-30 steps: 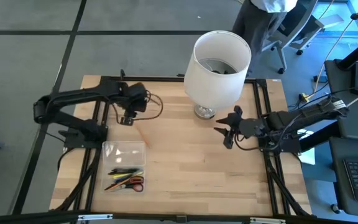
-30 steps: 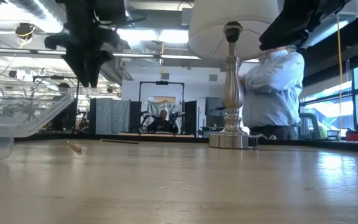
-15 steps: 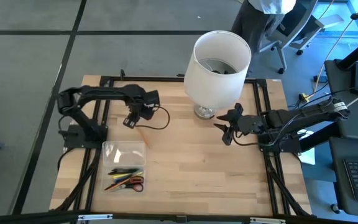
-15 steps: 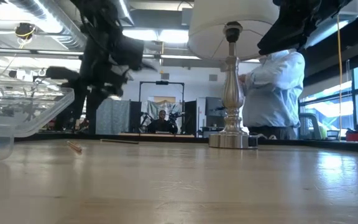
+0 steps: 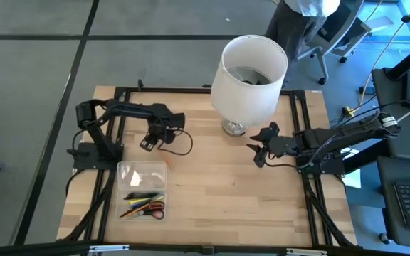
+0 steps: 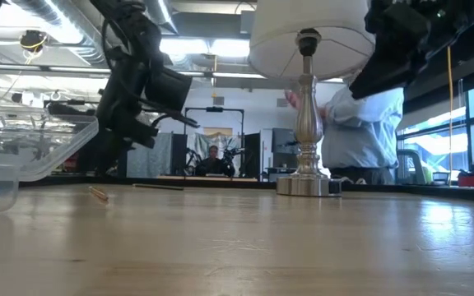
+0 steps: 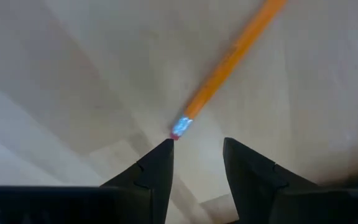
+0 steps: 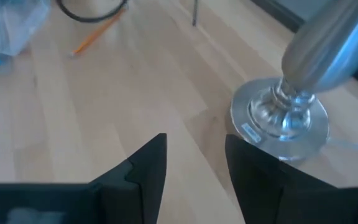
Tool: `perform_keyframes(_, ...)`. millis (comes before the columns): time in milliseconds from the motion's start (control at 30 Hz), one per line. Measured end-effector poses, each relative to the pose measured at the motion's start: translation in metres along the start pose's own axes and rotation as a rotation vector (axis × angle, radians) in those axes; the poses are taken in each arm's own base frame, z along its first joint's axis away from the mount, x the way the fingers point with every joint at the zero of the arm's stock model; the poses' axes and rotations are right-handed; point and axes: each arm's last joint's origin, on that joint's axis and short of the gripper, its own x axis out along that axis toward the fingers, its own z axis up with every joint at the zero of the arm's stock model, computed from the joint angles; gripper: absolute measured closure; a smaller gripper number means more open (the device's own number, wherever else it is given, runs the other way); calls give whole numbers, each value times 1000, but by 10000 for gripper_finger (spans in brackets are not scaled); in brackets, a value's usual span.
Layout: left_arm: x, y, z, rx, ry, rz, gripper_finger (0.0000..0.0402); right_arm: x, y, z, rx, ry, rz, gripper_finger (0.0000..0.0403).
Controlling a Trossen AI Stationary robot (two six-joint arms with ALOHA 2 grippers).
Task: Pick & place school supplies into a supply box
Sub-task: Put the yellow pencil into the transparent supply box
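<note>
The left gripper (image 7: 196,152) has swung across and dropped over a loose orange pencil (image 7: 229,65) on the worktop (image 5: 212,185) beside the supply box (image 5: 142,188), fingers parted and empty; a grasp looks imminent. The pencil is slim, eraser-tipped, lying flat; the right gripper (image 8: 194,155) waits unclenched near the lamp (image 5: 249,78).

loose pencil (image 5: 164,153) behind supply box (image 5: 142,189)
</note>
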Motion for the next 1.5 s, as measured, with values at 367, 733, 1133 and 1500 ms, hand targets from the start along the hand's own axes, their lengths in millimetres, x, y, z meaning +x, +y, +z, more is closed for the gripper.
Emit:
perform_keyframes(367, 23, -10, 8, 35, -31, 75, 268, 4, 0, -4, 9, -32, -10, 236)
perform_keyframes(733, 24, -9, 9, -77, -79, 47, 297, 4, 0, -3, 12, -35, -9, 236)
perform_keyframes(1133, 24, -4, 10, -408, -162, -5, 376, 4, 0, -3, 15, -43, -6, 236)
perform_keyframes(1500, 23, 1, 15, -513, -230, 11, 368, 4, 1, 0, 28, -66, 6, 236)
